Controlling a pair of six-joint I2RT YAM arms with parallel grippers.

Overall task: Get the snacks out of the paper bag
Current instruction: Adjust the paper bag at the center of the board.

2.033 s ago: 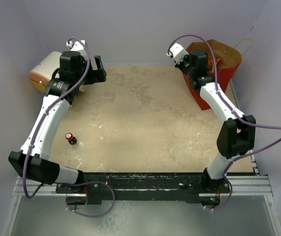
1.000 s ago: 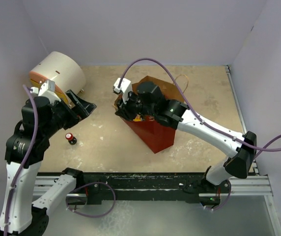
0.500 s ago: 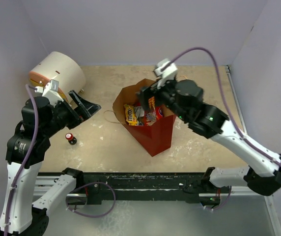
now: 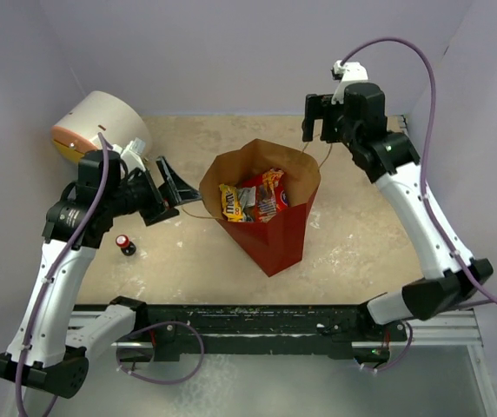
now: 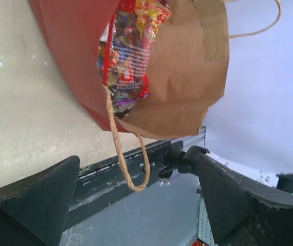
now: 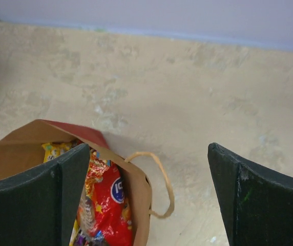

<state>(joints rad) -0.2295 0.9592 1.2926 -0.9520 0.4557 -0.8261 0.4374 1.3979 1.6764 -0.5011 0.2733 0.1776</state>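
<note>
At the middle of the tabletop (image 4: 370, 234) the bag (image 4: 276, 241) stands upright and open, snacks (image 4: 255, 200) piled inside. The left gripper (image 4: 167, 193) sits just beside its near handle, fingers spread wide and empty. The right gripper (image 4: 319, 122) hangs beyond the far rim, equally wide apart, holding nothing.

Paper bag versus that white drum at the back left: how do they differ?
The paper bag is red outside and brown inside; the drum is white with an orange-yellow end. The bag sits mid-table, mouth open, snacks showing; the drum lies in the far-left corner. The bag has string handles; the drum shows none. Both rest on the table.
</note>
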